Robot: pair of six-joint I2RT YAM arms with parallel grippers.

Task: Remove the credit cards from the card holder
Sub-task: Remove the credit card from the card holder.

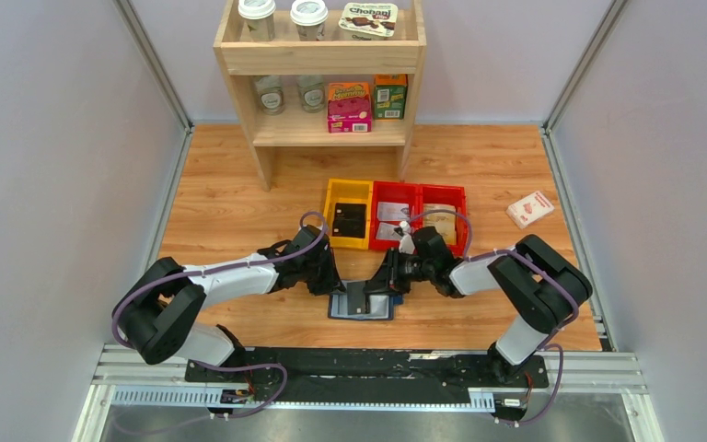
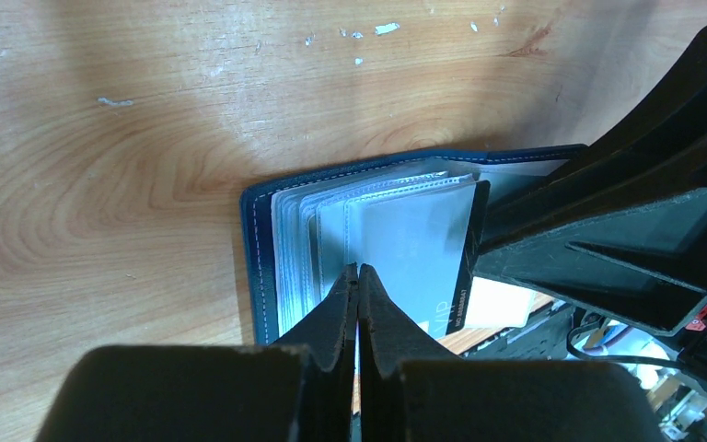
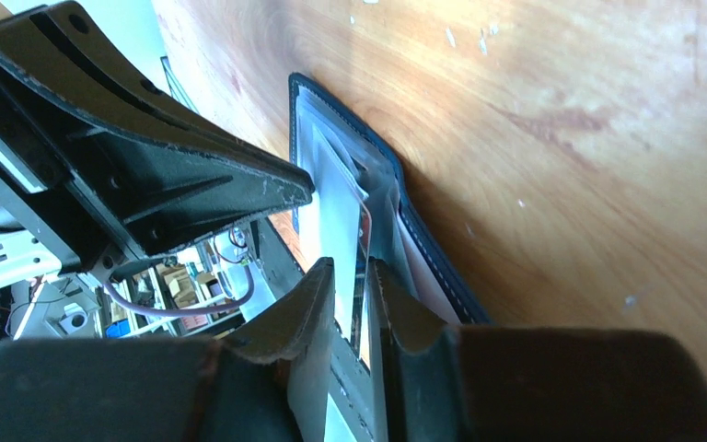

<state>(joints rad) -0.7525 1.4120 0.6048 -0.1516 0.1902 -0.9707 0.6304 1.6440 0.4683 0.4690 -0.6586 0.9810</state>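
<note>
Obs: left fingers (image 2: 336, 313) are clenched tip to tip over the clear sleeves of the open navy-blue booklet card holder (image 2: 258, 241), which lies flat on the wooden table (image 2: 101, 184). The right fingers (image 3: 308, 304) are closing on a thin black credit card (image 2: 468, 269) at the sleeves.

My left arm (image 1: 230, 274) and right arm (image 1: 476, 270) share one build: white tubular links set between bulky black joint housings. A grey-purple cable (image 1: 311, 215) runs along each arm in loose loops. My left gripper (image 2: 357, 276) and right gripper (image 3: 350, 276) each carry two matte black, wedge-shaped fingers (image 2: 331, 318) with scuffed edges. The finger bodies show triangular ribbed recesses. A small red tag (image 2: 705, 319) sits on the right gripper housing.
</note>
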